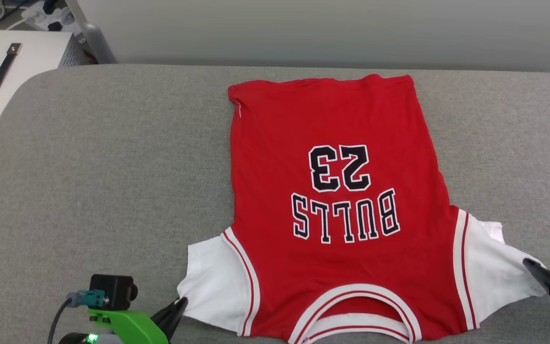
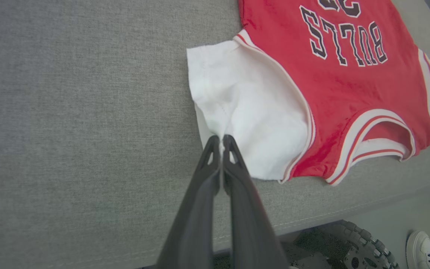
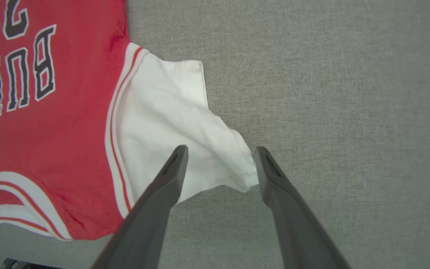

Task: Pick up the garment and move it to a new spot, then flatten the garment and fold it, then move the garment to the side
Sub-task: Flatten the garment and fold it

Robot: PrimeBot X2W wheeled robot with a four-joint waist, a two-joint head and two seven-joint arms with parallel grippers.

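Note:
The garment (image 1: 332, 191) is a red jersey with white sleeves and a black "23" and "BULLS". It lies spread flat on the grey cushion, collar toward me. My left gripper (image 2: 220, 139) is shut on the edge of its white left sleeve (image 2: 252, 108), also seen low in the head view (image 1: 179, 306). My right gripper (image 3: 218, 151) stands open, its fingers on either side of the tip of the other white sleeve (image 3: 185, 123). That sleeve tip lies loose between them. In the head view one dark finger (image 1: 537, 270) of the right gripper touches the sleeve's corner.
The grey cushion (image 1: 112, 167) has free room to the left and right of the jersey. A white box with a handle (image 1: 7, 71) stands off its far left corner. A wall runs behind. A shoe (image 2: 424, 248) and a wheel (image 2: 353, 243) show below the cushion's front edge.

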